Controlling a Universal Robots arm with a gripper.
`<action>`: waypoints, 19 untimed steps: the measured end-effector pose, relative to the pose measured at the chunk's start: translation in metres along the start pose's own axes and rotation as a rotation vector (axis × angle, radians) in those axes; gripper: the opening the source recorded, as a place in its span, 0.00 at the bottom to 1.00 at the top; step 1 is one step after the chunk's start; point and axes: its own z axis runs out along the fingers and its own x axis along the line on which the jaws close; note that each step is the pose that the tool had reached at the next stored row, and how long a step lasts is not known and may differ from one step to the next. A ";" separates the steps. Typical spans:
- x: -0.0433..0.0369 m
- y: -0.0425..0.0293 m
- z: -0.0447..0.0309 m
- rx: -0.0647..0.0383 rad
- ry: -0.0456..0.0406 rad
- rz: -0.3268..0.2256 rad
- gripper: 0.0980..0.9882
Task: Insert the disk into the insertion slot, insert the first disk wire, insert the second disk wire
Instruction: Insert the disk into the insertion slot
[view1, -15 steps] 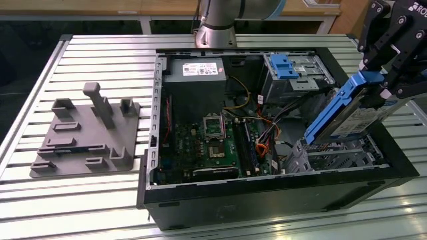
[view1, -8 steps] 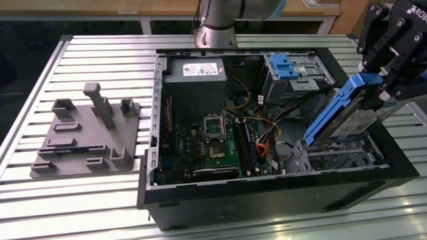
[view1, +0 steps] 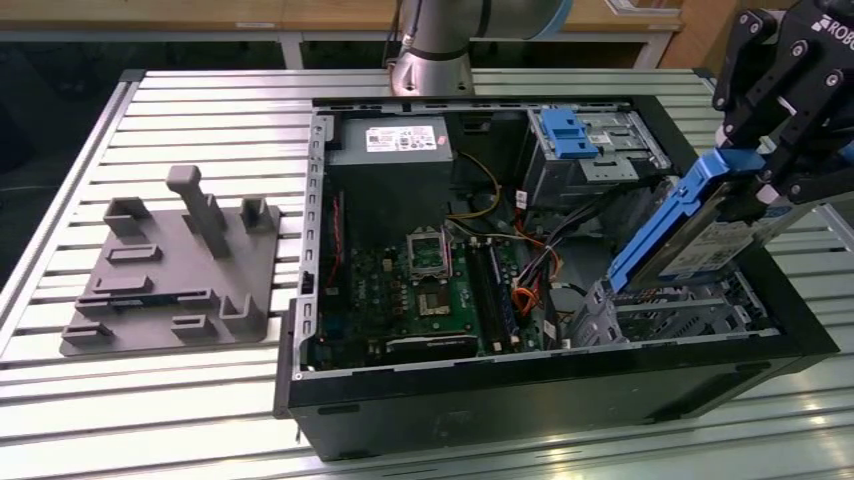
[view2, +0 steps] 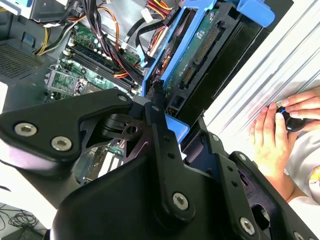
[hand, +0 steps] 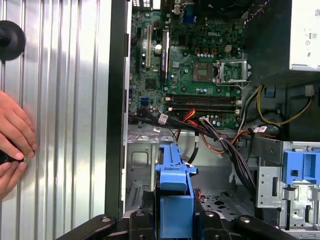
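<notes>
Our fingers (view2: 159, 125) clamp the disk (view1: 697, 238) by its upper end. It hangs about upright, its lower edge at the mouth of the insertion slot (view1: 681, 312). To seat it well, we judge, its blue caddy (hand: 175, 200) must square with the slot's walls and run clear of the loose wires (view1: 527, 280).

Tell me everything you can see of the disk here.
The disk is a flat silver drive with a white label, framed by a bright blue plastic caddy. Its green circuit-board side shows in the second wrist view. It hangs about upright over the open case. The claw is clamped on its upper end, and its lower end is at the slot; whether it has entered is unclear.
</notes>
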 end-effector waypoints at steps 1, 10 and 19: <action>0.0002 -0.0001 0.0002 0.000 0.0000 0.000 0.30; 0.0030 -0.0012 0.0018 0.000 0.0000 0.007 0.30; 0.0033 -0.0013 0.0042 0.000 0.0002 0.042 0.30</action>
